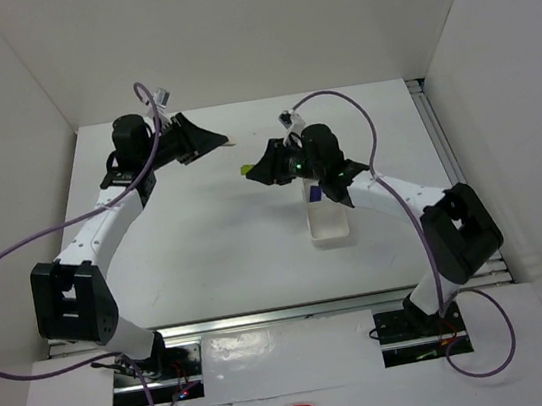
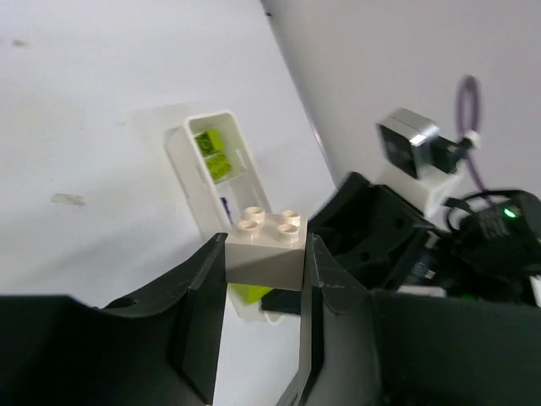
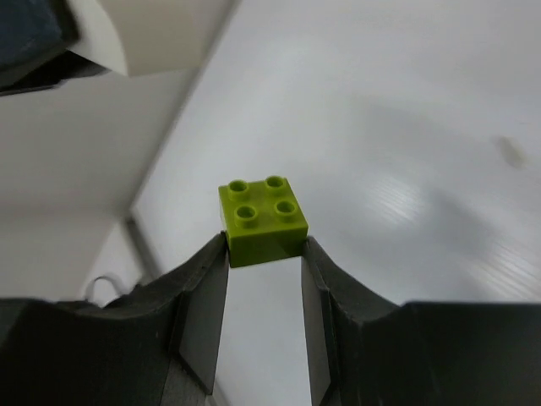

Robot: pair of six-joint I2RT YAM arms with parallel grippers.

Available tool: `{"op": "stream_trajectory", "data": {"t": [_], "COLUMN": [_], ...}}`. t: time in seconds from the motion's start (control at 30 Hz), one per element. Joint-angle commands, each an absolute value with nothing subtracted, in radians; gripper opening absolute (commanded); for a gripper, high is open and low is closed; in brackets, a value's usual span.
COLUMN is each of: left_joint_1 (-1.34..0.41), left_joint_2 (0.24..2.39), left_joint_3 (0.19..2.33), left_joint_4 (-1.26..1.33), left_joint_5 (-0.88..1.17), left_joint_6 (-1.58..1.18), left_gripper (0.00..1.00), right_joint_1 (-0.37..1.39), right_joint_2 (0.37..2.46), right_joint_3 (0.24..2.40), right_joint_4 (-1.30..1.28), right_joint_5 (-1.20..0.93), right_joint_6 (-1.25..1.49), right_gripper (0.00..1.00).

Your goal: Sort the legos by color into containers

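A small yellow-green 4-stud plastic brick (image 3: 262,222) is pinched by its flat sides in the right gripper (image 3: 264,247), held off the table. The left gripper (image 2: 266,258) likewise clamps a white 4-stud brick (image 2: 266,245), apart from the long white tray (image 2: 180,162). Both bricks look light, rigid and slick, so a grip on the side faces suits them.

White walls (image 1: 256,23) box in a white table (image 1: 205,232); even light.

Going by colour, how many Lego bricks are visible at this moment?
Yellow-green bricks: 3 (one in the right gripper, two in the tray)
White brick: 1 (in the left gripper)
Dark purple-blue brick: 1 (in the tray, partly hidden)
Total: 5
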State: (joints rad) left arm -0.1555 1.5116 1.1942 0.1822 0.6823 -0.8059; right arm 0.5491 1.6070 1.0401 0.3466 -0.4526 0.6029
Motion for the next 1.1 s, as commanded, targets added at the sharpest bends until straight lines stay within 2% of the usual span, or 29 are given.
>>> {"op": "stream_trajectory", "data": {"t": [0.0,0.03,0.13,0.43,0.5,0.67,0.7,0.8,0.83,0.9,1.07], "left_joint_1": [-0.155,-0.179,-0.195,-0.267,-0.293,-0.359,-0.383,-0.426,-0.436,-0.469,-0.523], "left_joint_2": [1.529,1.529,1.554,1.503,1.494,1.514,1.500,1.488,1.488,1.488,1.497], "left_joint_3": [1.302,1.327,1.358,1.220,1.210,1.200,1.187,1.155,1.144,1.144,1.184], "left_joint_4": [-0.037,-0.090,-0.158,-0.158,-0.173,-0.245,-0.236,-0.225,-0.225,-0.225,-0.225], "left_joint_5": [0.542,0.464,0.430,0.483,0.562,0.653,0.653,0.614,0.614,0.601,0.569], "left_joint_6": [-0.678,-0.629,-0.606,-0.604,-0.554,-0.509,-0.509,-0.509,-0.518,-0.518,-0.529], "left_gripper": [0.00,0.00,0.00,0.00,0.00,0.00,0.00,0.00,0.00,0.00,0.00], "right_joint_1": [0.543,0.543,0.517,0.486,0.486,0.449,0.449,0.440,0.430,0.419,0.419], "right_joint_2": [1.470,1.451,1.439,1.661,1.698,1.785,1.786,1.799,1.799,1.799,1.741], "right_joint_3": [1.040,1.029,1.034,1.175,1.187,1.266,1.266,1.256,1.256,1.267,1.267], "right_joint_4": [0.071,0.033,-0.083,-0.069,-0.057,-0.072,-0.072,-0.020,-0.020,-0.029,-0.052], "right_joint_5": [-0.047,0.044,0.244,0.360,0.429,0.419,0.419,0.410,0.396,0.371,0.360], "right_joint_6": [0.496,0.495,0.476,0.338,0.315,0.281,0.281,0.270,0.270,0.270,0.291], "right_gripper": [0.06,0.06,0.06,0.08,0.09,0.09,0.13,0.58,0.69,0.83,0.83]}}
